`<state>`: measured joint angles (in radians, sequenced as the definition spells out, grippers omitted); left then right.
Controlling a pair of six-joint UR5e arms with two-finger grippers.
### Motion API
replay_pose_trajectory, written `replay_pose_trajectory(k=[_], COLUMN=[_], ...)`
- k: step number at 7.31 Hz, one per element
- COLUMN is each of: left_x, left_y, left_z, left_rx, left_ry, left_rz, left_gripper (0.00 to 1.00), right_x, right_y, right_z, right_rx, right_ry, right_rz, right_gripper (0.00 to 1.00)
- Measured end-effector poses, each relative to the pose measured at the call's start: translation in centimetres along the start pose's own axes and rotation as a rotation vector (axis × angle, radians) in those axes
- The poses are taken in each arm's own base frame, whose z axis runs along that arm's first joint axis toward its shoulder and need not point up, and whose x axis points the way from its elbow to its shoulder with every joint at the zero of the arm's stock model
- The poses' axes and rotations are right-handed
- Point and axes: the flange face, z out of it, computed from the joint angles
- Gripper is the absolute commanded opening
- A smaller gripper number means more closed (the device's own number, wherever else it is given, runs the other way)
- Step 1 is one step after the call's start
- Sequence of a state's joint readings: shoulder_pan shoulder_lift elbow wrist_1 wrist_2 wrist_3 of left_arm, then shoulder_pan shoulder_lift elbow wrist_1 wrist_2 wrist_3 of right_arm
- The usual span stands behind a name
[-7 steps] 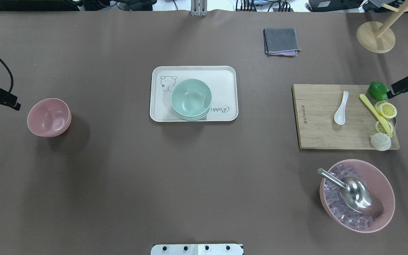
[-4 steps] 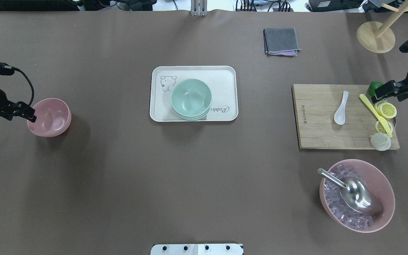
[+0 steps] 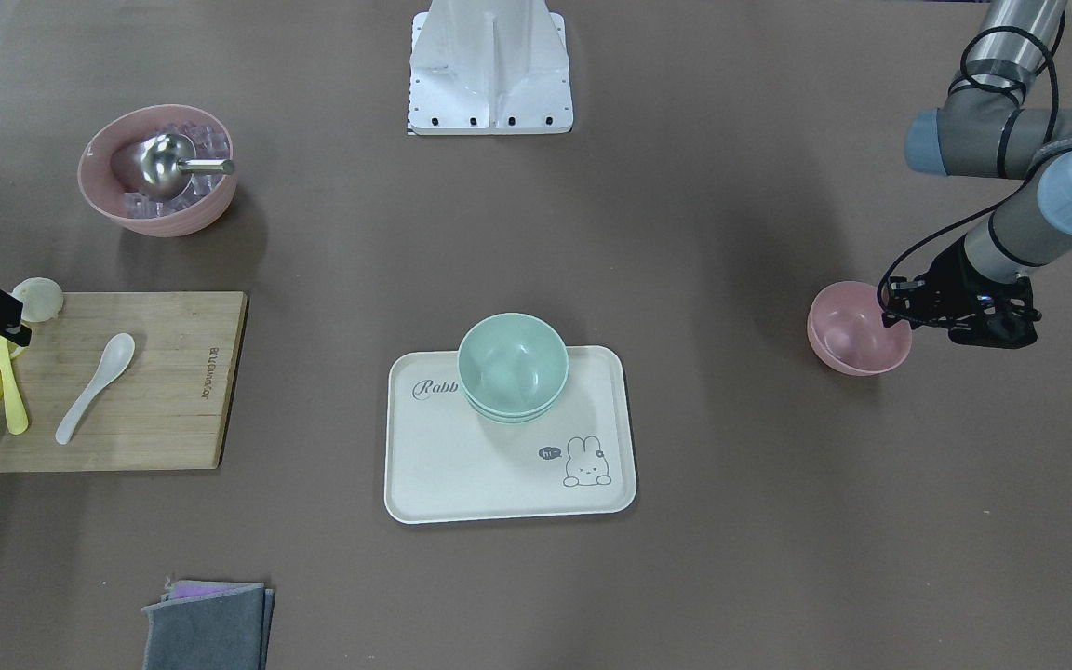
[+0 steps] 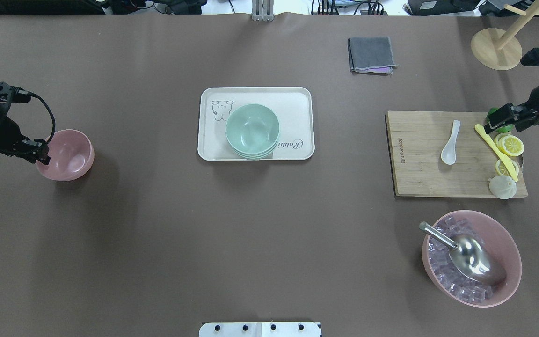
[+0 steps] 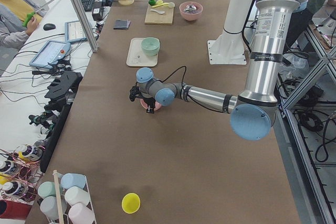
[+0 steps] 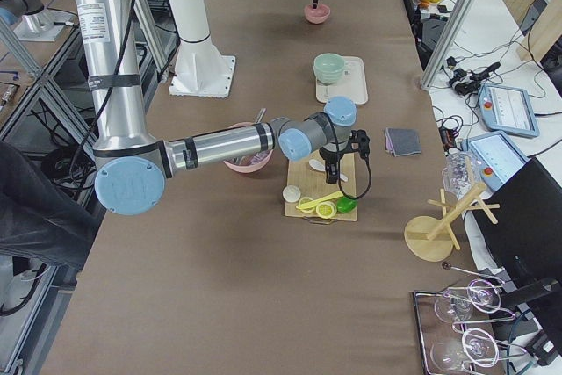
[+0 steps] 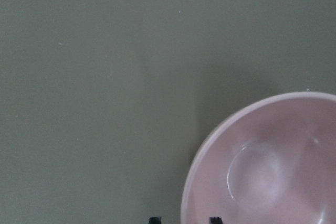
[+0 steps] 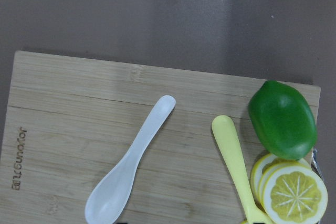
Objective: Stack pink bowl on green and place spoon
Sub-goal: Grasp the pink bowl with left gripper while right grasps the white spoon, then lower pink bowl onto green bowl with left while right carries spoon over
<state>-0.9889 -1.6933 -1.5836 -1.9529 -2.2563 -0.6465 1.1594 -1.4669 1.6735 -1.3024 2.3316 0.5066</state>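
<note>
status: nothing stacked and nothing placed yet, both steps are open.

left gripper (image 4: 41, 153) is at the 9 o'clock rim of the small pink plastic bowl (image 4: 66, 155), which sits on the brown table cover (image 4: 157, 243) at the table's 9 o'clock. in the wrist view the two fingertips (image 7: 154, 219) stand apart, one on each side of the rim. so the claw is spread and not clamped. we cannot tell if a pad touches the wall. we read this as the pre-grasp for the bowl.

the mint-green bowl stack (image 4: 252, 131) sits at centre on the cream rabbit-print tray (image 4: 300, 100), a little toward the tray's 6 o'clock. there is no pink bowl on it and no spoon in it.

the white plastic soup spoon (image 4: 451, 143) lies loose on the bamboo cutting board (image 4: 414, 178) at the table's 3 o'clock, with its bowl end toward 6 o'clock. right gripper (image 4: 493, 124) hangs over the board's 2 o'clock corner by the green lime (image 8: 282, 119), well short of the spoon. it holds nothing. its claw is spread.

left to do, as we judge it: clamp the rim, lift, carry toward 3 o'clock, nest the bowl on the stack, then pick the spoon and set it in.
</note>
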Motion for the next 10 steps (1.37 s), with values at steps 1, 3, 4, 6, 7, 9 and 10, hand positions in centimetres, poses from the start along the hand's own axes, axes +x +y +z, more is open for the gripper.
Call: replay_pose_trajectory(k=[1,3,4,6,7,9,10], left_x=[1.0,6.5,11.2,20.0,24.5,31.9,34.4], left_y=[-0.6,-3.9,-6.4,-9.5,-10.1,-10.1,-10.3], left_z=[-0.3,-3.1,-5.6,-10.1,-11.2,-12.0,-12.2], left_rx=[-0.003,-0.032,-0.027,0.004,0.019,0.043,0.053], left_ry=[0.015,0.086,0.116,0.173,0.193,0.213,0.218], left_rz=[0.005,-0.014,-0.07,-0.167,-0.19,-0.216,-0.221], left_gripper=[0.0,0.0,0.0,0.0,0.0,0.0,0.0], right_x=[-0.2,-2.0,-3.0,-4.1,-4.5,-5.3,-5.4], right_y=[-0.1,-0.7,-0.7,-0.4,-0.9,-2.6,-3.3], right_z=[0.0,0.3,1.3,4.2,5.3,7.1,7.6], right_rx=[0.0,0.002,-0.007,-0.041,-0.054,-0.07,-0.075], right_ry=[-0.001,-0.005,0.004,0.033,0.04,0.053,0.059], right_rz=[-0.001,0.016,0.03,0.083,0.142,0.256,0.288], right_gripper=[0.79,0.78,0.78,0.78,0.74,0.71,0.68])
